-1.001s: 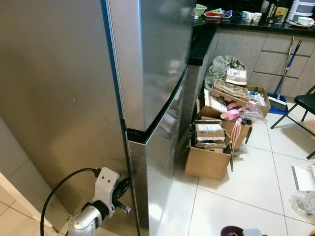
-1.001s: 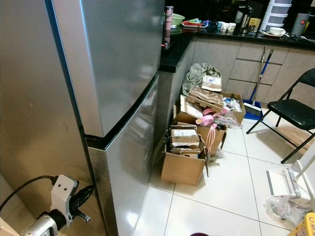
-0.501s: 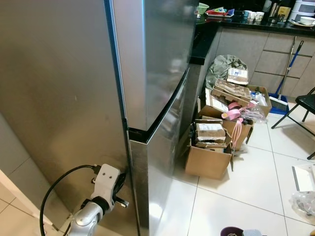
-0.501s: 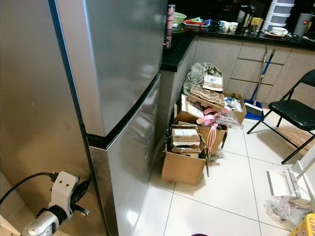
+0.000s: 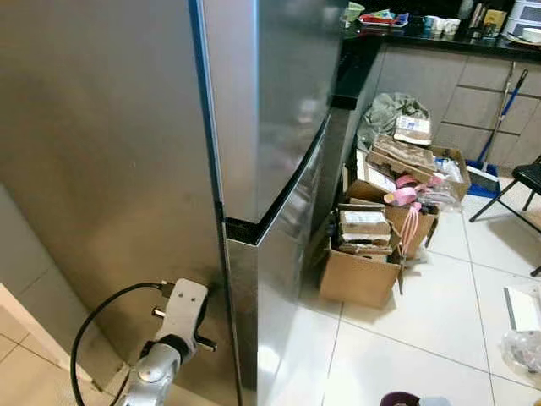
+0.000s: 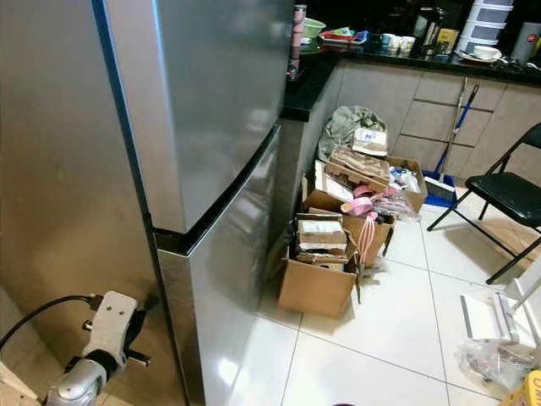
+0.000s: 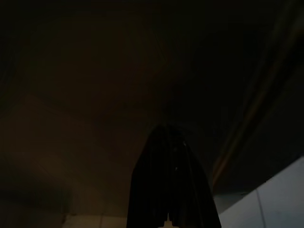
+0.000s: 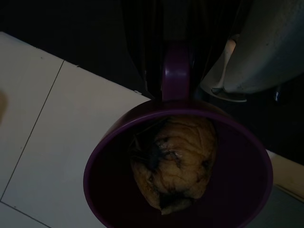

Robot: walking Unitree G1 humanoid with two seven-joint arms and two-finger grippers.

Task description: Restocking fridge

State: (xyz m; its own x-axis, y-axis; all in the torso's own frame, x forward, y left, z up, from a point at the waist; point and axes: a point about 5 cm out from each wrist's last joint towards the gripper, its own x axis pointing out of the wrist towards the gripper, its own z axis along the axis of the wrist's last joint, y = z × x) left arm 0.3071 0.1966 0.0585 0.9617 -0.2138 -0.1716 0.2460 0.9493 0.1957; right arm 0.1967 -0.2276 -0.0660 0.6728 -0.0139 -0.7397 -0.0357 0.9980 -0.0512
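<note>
The steel fridge (image 5: pixel 279 101) stands shut, its upper door above the lower door (image 5: pixel 283 254). My left arm (image 5: pixel 179 315) is low at the fridge's near corner, beside the lower door's edge. In the dark left wrist view, the left gripper (image 7: pixel 170 190) has its fingers pressed together, facing the fridge surface. My right gripper (image 8: pixel 176 71) is shut on the handle of a purple cup (image 8: pixel 180 166) that holds a brownish, wrinkled piece of food (image 8: pixel 173 164). The cup's rim (image 5: pixel 397 398) peeks in at the bottom of the left eye view.
Open cardboard boxes (image 5: pixel 362 271) full of packets crowd the floor right of the fridge. A black counter (image 5: pixel 355 59) adjoins the fridge. A folding chair (image 6: pixel 507 190), a broom (image 5: pixel 497 127) and a plastic bag (image 5: pixel 520 348) sit on the white tiles at right.
My left gripper has turned slightly near the fridge's lower corner, so its black fingers are now hidden. The camera has shifted a little.
</note>
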